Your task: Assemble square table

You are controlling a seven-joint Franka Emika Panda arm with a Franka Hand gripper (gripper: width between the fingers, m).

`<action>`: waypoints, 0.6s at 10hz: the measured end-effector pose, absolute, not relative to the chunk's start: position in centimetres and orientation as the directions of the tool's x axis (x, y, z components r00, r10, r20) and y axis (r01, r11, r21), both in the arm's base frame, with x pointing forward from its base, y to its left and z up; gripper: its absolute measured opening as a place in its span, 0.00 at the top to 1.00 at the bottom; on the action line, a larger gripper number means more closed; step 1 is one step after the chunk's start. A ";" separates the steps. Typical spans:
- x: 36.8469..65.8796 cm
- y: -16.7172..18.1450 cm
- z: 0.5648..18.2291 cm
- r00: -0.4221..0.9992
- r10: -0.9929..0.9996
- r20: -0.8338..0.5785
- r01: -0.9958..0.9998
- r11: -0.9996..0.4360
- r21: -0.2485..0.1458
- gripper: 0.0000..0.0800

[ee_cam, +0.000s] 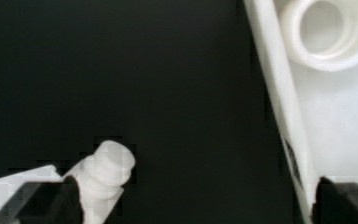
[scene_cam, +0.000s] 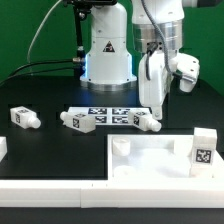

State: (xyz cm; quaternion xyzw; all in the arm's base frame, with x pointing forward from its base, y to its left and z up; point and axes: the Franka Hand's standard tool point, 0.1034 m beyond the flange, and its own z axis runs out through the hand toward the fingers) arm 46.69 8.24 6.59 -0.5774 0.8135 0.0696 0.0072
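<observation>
The white square table top point(scene_cam: 150, 165) lies at the front, with a raised rim and round corner sockets. One tagged leg point(scene_cam: 203, 148) stands upright on its corner at the exterior view's right. Three legs lie on the black table: one point(scene_cam: 25, 118), one point(scene_cam: 75, 121) and one point(scene_cam: 146, 122). My gripper point(scene_cam: 150, 104) hangs just above that last leg. In the wrist view my gripper point(ee_cam: 194, 195) is open, with the leg point(ee_cam: 105, 178) beside one finger point(ee_cam: 37, 198). The top's rim and a socket point(ee_cam: 325, 32) run along the other finger's side.
The marker board point(scene_cam: 105, 114) lies flat between the two nearer legs, behind the table top. A long white bar point(scene_cam: 45, 188) runs along the front edge. The arm's base point(scene_cam: 107, 50) stands at the back, with cables to its left.
</observation>
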 end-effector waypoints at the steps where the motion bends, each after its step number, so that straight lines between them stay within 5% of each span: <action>1: 45.2 8.0 5.7 -0.453 -0.889 -0.067 -0.888 0.442 0.126 0.19; 3: 42.3 8.4 4.2 -0.478 -0.878 -0.025 -0.869 0.469 0.156 0.19; 6: 42.3 8.9 3.9 -0.447 -0.894 -0.025 -0.886 0.438 0.149 0.19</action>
